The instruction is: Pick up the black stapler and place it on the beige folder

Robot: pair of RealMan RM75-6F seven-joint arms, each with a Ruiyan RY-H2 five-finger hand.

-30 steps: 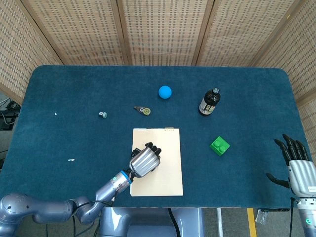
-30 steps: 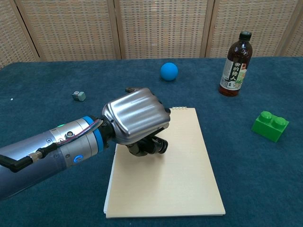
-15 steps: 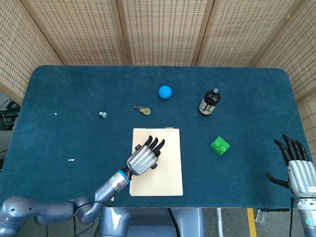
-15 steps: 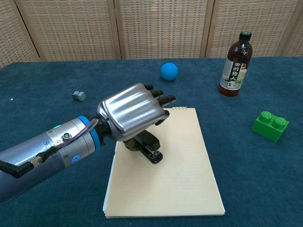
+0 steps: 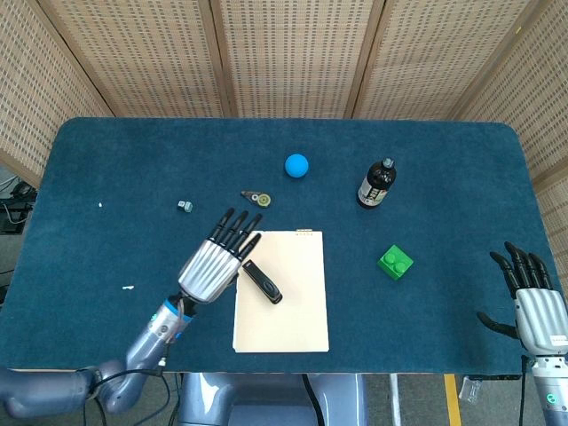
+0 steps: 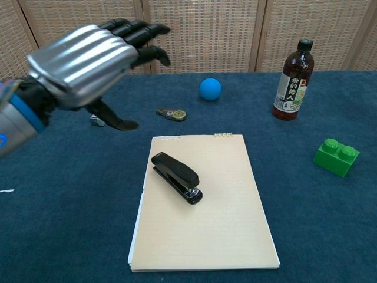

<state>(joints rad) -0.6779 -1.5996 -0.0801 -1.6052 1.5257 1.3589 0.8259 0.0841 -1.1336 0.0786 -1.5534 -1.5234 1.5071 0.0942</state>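
Observation:
The black stapler [image 5: 263,280] [image 6: 177,176] lies flat on the left half of the beige folder [image 5: 293,306] [image 6: 218,218], nothing touching it. My left hand [image 5: 216,260] [image 6: 88,62] hovers open, fingers spread, above the table just left of the folder and apart from the stapler. At the table's near right corner my right hand [image 5: 532,302] stays open, fingers pointing level toward the far side, holding nothing; the chest view does not show it.
A blue ball [image 5: 296,165] [image 6: 210,88], a dark bottle [image 5: 376,183] [image 6: 291,71], a green brick [image 5: 395,263] [image 6: 336,156], a small tape dispenser [image 5: 256,198] [image 6: 171,114] and a little grey cube [image 5: 185,206] stand on the blue tabletop [image 5: 106,177] beyond and beside the folder.
My left hand opened, let go of the stapler and rose away to the left. The stapler now lies uncovered on the folder. The right hand barely moved.

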